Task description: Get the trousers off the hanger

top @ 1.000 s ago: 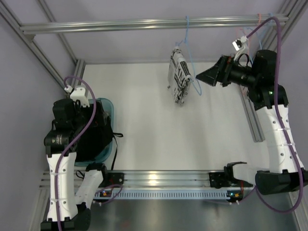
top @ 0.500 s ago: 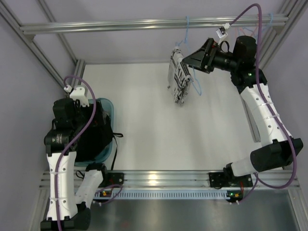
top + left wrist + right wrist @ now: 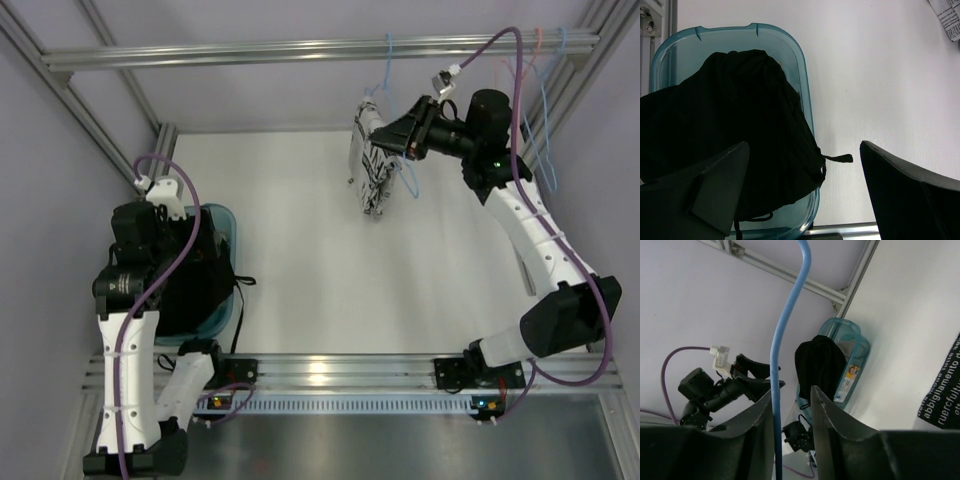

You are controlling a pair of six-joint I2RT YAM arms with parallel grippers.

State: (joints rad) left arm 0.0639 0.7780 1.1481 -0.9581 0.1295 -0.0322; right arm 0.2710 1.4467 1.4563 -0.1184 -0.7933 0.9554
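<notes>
While you watch from above, the trousers [image 3: 372,168] hang at about 12 o'clock from the middle of the table [image 3: 300,260]. They are draped on the light blue hanger [image 3: 388,60], whose hook sits on the rail [image 3: 250,50]. Your right gripper [image 3: 380,138] is at the 1 o'clock corner of the garment, just beside the top of the cloth; you cannot tell from this view whether it touches.

On the right wrist camera, the hanger wire runs straight up between the two fingers [image 3: 840,440]. It lies against the finger at 9 o'clock, and a strip of gap shows toward the other. The jaws stand part-way apart around the wire, not clenched on it. The lettered cloth shows at the 3 o'clock edge of that view.

Your left gripper [image 3: 804,150] is at 9 o'clock of the table, above the teal bin [image 3: 807,100] that holds the black cloth [image 3: 730,115]. Its fingers are released and spread wide. Spare hangers [image 3: 547,100], pink and blue, hang at 2 o'clock.
</notes>
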